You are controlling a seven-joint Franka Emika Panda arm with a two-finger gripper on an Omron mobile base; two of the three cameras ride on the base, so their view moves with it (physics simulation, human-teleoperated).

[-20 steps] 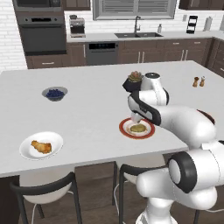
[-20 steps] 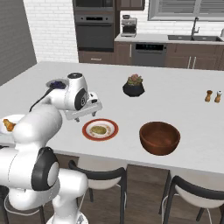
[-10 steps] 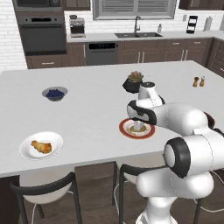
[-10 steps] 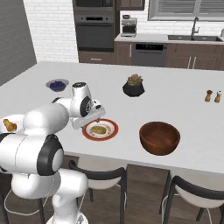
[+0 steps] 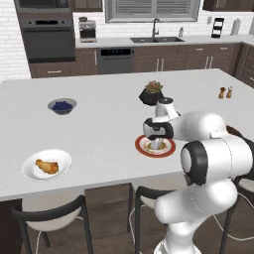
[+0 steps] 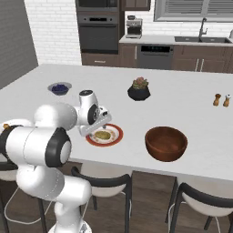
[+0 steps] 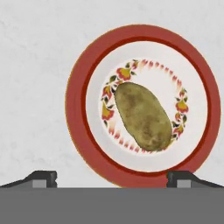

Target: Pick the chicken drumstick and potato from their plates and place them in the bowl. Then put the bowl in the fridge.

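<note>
Right now the end effector (image 7: pixel 111 177) hovers low over the red-rimmed plate (image 7: pixel 87 144), fingers spread wide and holding nothing. The potato (image 7: pixel 143 117) lies in that plate's centre. Beside the plate on the bench (image 6: pixel 182 98) stands the wooden bowl (image 6: pixel 166 143), near but apart. Well away from the plate, the chicken drumstick (image 5: pixel 47 166) rests on the white plate (image 5: pixel 31 172), seemingly untouched.

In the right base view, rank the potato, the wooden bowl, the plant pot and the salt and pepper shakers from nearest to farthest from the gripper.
From the gripper:
1. Potato, right beside it on the red-rimmed plate.
2. Plant pot, farther back on the counter.
3. Wooden bowl, off to the right; close to the pot's distance.
4. Shakers, far right.
</note>
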